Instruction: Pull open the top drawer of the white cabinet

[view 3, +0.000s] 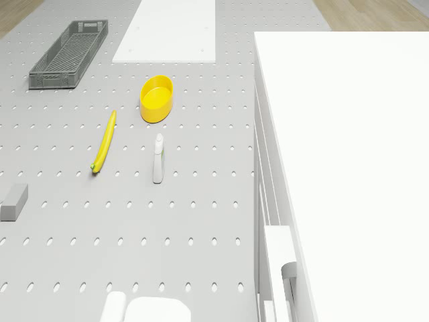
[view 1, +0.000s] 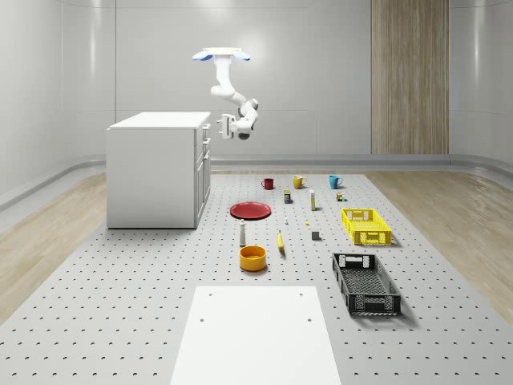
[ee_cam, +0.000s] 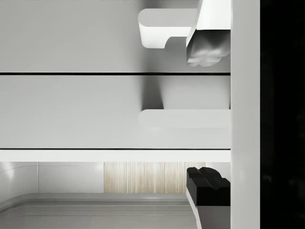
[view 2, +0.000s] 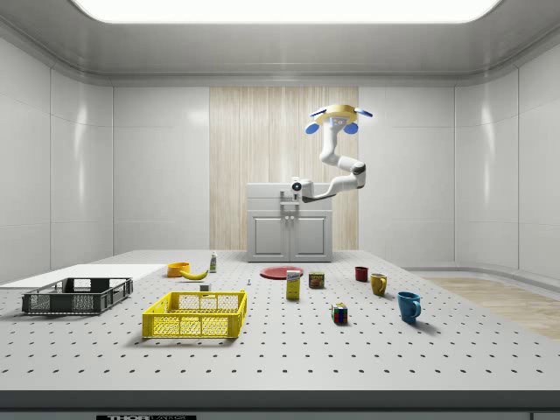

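A pale, panelled room with one wood-slatted wall section surrounds a wide grey pegboard floor (view 1: 120, 305) dotted with holes, and a white sheet (view 1: 255, 337) lies on it at six o'clock in the whole-scene view. The white cabinet (view 1: 156, 172) stands at about ten o'clock from the middle of that view, its drawer fronts facing the view's right, and the top drawer (view 1: 205, 131) sits flush with the fronts below it, its handle (ee_cam: 183, 117) a pale bar in the wrist view. The drone (view 1: 221, 55) hovers in the air above and just to the right of the cabinet's front, and its arm (view 1: 231, 92) bends down and back toward the drawers. The gripper (view 1: 222, 126) is at the top drawer's front, at three o'clock of the cabinet's top edge; in the wrist view one finger (ee_cam: 206, 45) shows above the handle and the other finger (ee_cam: 209, 188) below it, so the pincer stands spread with the bar between the tips, not touching either. Well apart from the cabinet, a black crate (view 1: 365, 282) lies at four o'clock and a yellow crate (view 1: 365, 225) at three o'clock of the whole-scene view. Nearer the middle are a red plate (view 1: 251, 210), an orange bowl (view 1: 252, 257), a banana (view 1: 280, 241) just beside the bowl, and a white bottle (view 1: 242, 233) standing upright between plate and bowl. Beyond the plate, a red mug (view 1: 268, 183), a yellow mug (view 1: 298, 182) and a blue mug (view 1: 334, 181) stand in a row.
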### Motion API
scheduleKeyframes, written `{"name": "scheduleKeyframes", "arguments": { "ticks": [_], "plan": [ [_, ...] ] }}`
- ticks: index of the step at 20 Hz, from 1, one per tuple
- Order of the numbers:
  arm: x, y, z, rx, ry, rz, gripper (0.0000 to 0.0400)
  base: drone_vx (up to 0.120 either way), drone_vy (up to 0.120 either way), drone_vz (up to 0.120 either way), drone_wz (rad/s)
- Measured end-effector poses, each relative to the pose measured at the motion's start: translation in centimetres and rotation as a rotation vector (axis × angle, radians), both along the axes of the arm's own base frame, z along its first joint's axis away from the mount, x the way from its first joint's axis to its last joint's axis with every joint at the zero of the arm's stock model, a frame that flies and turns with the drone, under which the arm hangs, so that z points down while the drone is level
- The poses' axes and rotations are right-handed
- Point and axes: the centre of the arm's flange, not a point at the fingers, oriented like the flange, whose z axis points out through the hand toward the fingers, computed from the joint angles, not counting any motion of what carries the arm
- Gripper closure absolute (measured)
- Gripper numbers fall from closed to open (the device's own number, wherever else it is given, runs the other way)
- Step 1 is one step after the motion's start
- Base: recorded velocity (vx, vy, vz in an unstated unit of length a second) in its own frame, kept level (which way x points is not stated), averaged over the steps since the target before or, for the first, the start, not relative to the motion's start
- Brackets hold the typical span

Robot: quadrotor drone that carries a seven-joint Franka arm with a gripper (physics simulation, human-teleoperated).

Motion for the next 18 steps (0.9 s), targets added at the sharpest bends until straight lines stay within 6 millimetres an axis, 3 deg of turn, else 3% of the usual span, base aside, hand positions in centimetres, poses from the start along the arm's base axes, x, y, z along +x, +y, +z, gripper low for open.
{"name": "scheduleKeyframes", "arguments": {
  "ticks": [7,18],
  "plan": [
    [0.0,1.1,0.0,0.000,0.000,0.000,0.0088,0.000,0.000,0.000,0.000],
    [1.9,1.9,0.0,0.000,0.000,0.000,0.0088,0.000,0.000,0.000,0.000]
  ]
}}
